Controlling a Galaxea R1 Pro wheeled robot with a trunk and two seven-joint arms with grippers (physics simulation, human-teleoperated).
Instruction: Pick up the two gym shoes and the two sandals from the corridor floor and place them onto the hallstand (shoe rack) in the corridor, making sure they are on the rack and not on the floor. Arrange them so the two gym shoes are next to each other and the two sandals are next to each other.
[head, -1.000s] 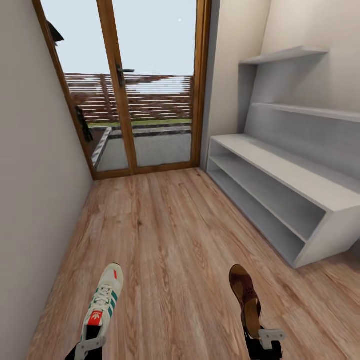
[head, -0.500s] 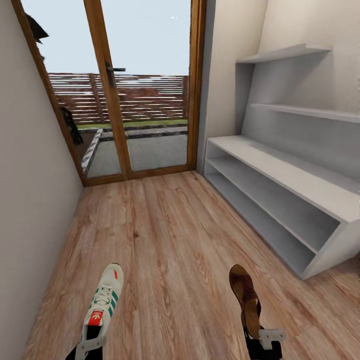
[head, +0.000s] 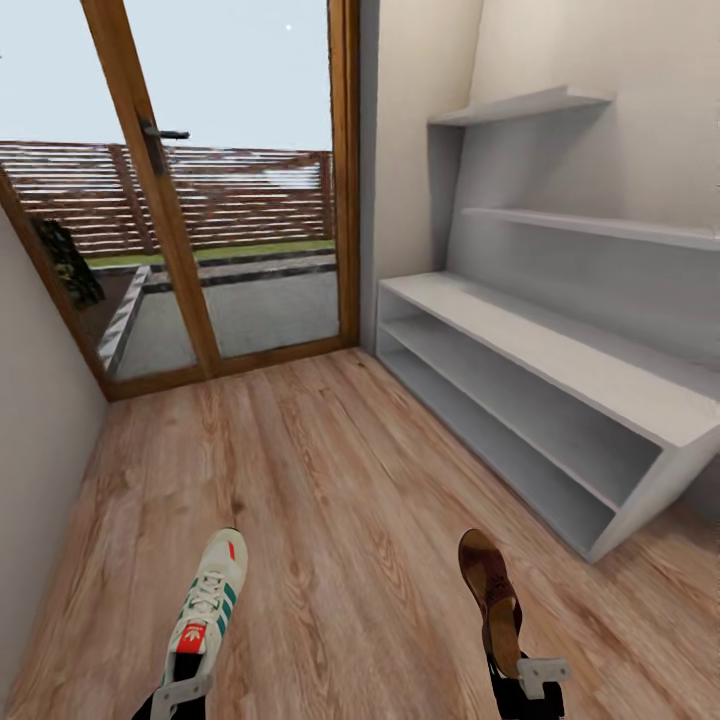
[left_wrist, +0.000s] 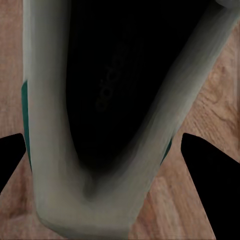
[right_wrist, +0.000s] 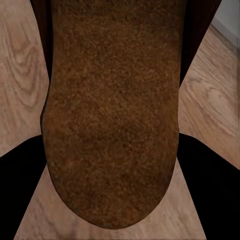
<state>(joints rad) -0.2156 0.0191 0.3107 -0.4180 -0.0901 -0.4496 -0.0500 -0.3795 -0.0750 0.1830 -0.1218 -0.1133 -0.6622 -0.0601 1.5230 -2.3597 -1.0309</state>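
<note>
Two shoes ride in front of the robot, one per arm, and both hang above the corridor floor (head: 330, 470). The left tool (head: 180, 692) is clamped on the heel of a gym shoe (head: 208, 600), toe pointing forward. The right tool (head: 525, 680) grips a sandal (head: 490, 595) by its heel end the same way. In the left wrist view the sneaker's dark opening and cream collar sit between the black fingers (left_wrist: 210, 180); in the right wrist view the sandal's brown footbed (right_wrist: 115, 115) lies between the fingers, so both tools are closed on their loads rather than gaping.

The hallstand (head: 560, 360) stands to the right, well apart from both shoes, its broad low top and the two shelf slots bare.

My worry is the long overhang: each shoe is pinched only at the heel, so a quick turn of the base towards the rack could make one swing or slip out onto the planks. The sandal's toe could also catch the rack's near edge if the approach comes in too low.
</note>
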